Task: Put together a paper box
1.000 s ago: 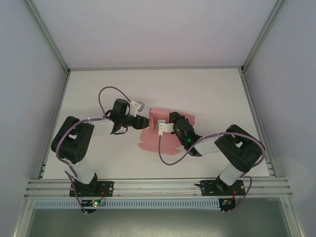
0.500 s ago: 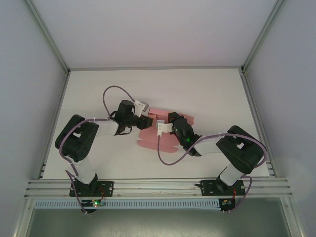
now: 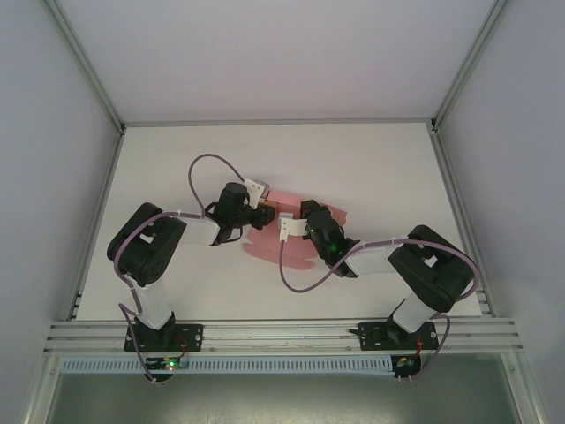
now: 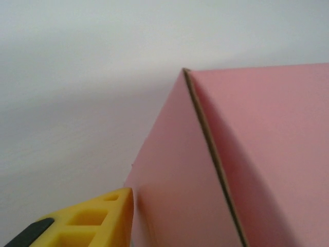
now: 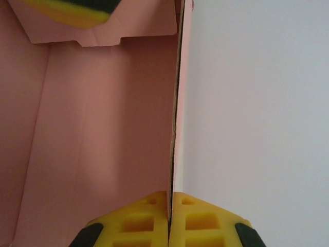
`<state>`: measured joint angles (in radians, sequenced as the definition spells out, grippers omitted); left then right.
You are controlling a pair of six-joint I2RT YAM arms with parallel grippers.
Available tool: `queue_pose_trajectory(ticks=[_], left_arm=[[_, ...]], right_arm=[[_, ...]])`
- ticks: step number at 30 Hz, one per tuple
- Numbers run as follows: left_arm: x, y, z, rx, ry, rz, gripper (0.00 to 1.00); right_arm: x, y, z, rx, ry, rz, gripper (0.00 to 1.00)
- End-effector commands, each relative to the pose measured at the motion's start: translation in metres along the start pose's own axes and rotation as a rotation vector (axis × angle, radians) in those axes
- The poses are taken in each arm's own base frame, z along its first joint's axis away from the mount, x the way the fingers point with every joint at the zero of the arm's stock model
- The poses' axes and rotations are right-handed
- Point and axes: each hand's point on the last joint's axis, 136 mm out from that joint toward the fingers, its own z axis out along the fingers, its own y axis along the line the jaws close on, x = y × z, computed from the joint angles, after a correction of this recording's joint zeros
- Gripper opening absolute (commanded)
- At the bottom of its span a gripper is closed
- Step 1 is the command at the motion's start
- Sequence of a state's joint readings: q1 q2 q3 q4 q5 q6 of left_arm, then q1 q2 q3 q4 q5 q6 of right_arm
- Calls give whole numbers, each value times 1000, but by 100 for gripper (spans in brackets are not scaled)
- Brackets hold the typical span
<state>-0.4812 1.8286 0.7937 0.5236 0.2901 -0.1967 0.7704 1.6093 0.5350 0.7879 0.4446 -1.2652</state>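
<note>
- Two arms reach in toward the middle of the white table [image 3: 380, 168], one from each side, and their claws meet at the pink paper box [image 3: 281, 200].
- Part of the box stands up between the claws, while a pale pink flap [image 3: 265, 249] lies flat on the table on the near side.
- On the right, the right claw [image 5: 169, 213] is clamped on one upright wall of the box: its two yellow pads [image 5: 133, 224] press together with the thin card edge caught between them.
- Left of that wall, the right wrist view shows the pink inside of the box; right of it is bare table.
- Across the top of that view runs a notched panel [image 5: 103, 33], and a yellow and black fingertip [image 5: 67, 10] sits just above it.
- On the other side, the left claw [image 3: 262, 212] is at the box's left side.
- One yellow finger [image 4: 97, 221] shows low in the left wrist view, just beside a pink panel with a sharp folded corner; I cannot tell whether it touches.
- The left claw is part open, not gripping the card.
</note>
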Motion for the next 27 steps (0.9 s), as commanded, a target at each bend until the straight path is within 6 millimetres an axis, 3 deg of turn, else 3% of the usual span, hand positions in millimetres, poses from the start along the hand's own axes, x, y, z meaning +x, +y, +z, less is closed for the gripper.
queue_pose_trajectory(ticks=[1, 6, 14, 16, 23, 27], left_arm=[[-20, 38, 8, -237, -98, -62, 37], [-18, 45, 15, -303, -127, -89, 30], [-15, 69, 12, -445, -108, -151, 4], [-11, 77, 9, -495, -91, -183, 3], [10, 105, -12, -702, -45, -267, 17], [15, 117, -22, -783, -65, -311, 11]], right_arm=[[-19, 46, -12, -185, -99, -41, 0], [-14, 50, -17, -218, -81, -26, 0], [-10, 52, -24, -264, -61, 8, 0], [-6, 52, -24, -263, -36, 2, 0], [11, 55, -33, -307, 40, 33, 0], [14, 49, -41, -329, 56, 65, 0]])
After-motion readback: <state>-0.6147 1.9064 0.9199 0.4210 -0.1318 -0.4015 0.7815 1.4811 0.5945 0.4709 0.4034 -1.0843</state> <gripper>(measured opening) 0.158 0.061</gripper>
